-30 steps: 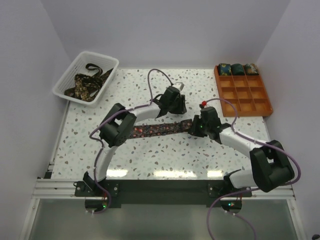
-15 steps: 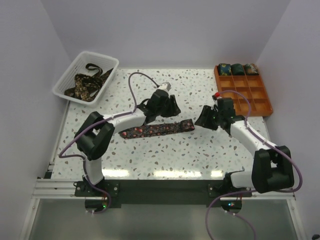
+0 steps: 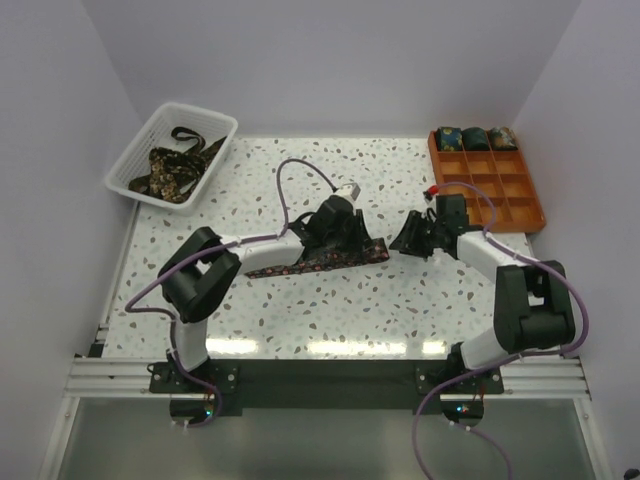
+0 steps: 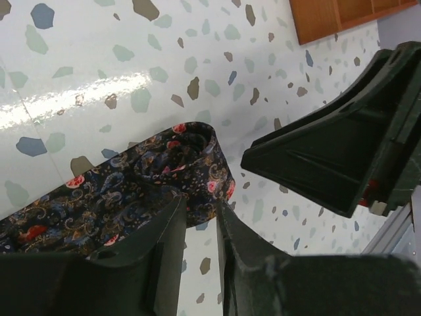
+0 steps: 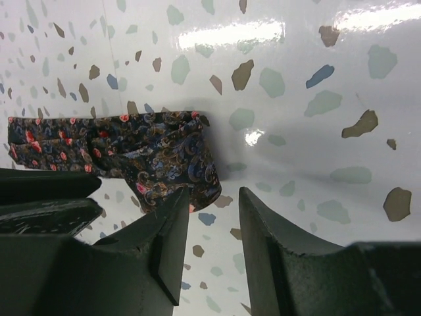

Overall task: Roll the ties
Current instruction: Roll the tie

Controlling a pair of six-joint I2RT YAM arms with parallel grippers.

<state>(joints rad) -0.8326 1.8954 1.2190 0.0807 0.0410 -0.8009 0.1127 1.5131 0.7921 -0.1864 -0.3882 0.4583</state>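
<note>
**Pale walls point(image 3: 330, 60), speckled bench point(image 3: 300, 305)**

The white terrazzo-patterned bench, flecked grey, brown and blue, sits between pale lavender walls on three sides. Light leaves glare strips point(image 3: 350, 347) along its near edge, where an aluminium rail point(image 3: 110, 378) runs.

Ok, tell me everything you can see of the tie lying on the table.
The tie is a long narrow strip of dark fabric with small red, blue and tan paisley. It lies flat on the speckled table, its right end folded over. The left fingers hover above that end; the right fingers hover beside it.
</note>
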